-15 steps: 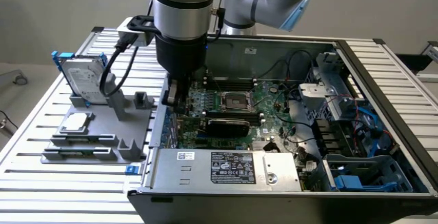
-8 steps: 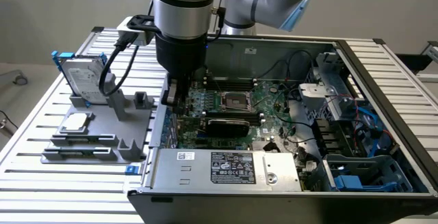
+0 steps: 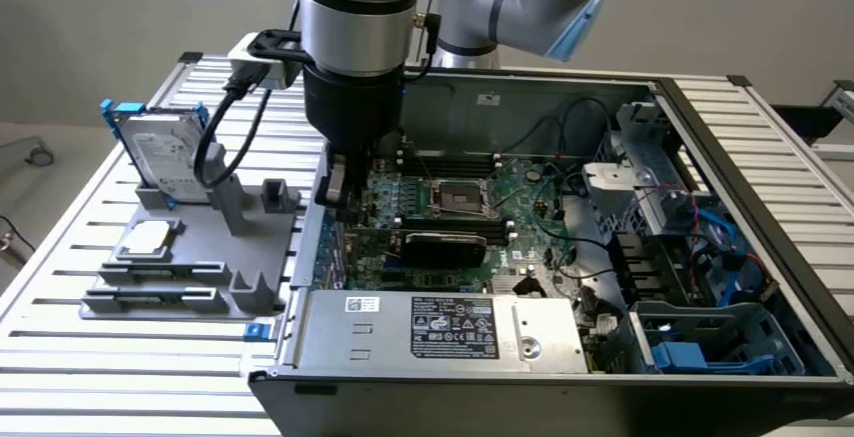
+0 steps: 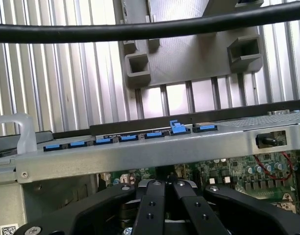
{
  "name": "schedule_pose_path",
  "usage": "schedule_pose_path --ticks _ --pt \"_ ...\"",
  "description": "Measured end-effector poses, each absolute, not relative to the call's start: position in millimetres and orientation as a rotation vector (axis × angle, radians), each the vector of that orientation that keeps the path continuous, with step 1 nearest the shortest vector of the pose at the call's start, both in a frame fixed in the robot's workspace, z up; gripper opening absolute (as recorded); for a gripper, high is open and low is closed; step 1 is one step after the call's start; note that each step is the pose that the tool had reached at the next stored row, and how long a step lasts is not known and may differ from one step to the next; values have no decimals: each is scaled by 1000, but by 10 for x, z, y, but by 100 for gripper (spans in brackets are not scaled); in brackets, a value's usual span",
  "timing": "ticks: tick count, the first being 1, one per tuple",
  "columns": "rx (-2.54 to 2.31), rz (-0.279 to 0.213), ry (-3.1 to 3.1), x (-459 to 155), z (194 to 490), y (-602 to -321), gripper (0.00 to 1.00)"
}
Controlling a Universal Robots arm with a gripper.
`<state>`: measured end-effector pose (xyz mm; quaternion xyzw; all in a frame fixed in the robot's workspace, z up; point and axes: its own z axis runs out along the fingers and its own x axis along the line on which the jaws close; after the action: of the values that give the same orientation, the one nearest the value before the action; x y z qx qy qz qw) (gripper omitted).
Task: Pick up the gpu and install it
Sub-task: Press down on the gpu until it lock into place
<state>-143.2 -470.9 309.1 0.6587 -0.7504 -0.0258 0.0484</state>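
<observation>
The gpu [image 3: 443, 247] is inside the open computer case [image 3: 747, 157], on the green board [image 3: 534, 227], just below the square chip socket [image 3: 455, 197]. It looks like it stands on its edge. Its long side runs from the exterior view's left to the exterior view's right. It has a flat black face with a pale strip along the top.

My pincer [image 3: 336, 202] is down at the case wall on the exterior view's left, near the gpu's end. I cannot tell if they touch.

The exterior view shows the grey holder [image 3: 187, 287] on the desk [image 3: 80, 357], with the hard drive [image 3: 163, 157] standing in it.

The wrist view shows my pincer [image 4: 164, 188] up close. Its black fingers [image 4: 151, 210] are pressed together over the board. It also shows blue clips [image 4: 178, 128] along the metal case wall [image 4: 140, 154].
</observation>
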Motion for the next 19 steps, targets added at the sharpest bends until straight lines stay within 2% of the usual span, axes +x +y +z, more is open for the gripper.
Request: schedule_pose_path --ticks 19 --pt "2033 -67 -2258 -1433 3043 -4698 11"
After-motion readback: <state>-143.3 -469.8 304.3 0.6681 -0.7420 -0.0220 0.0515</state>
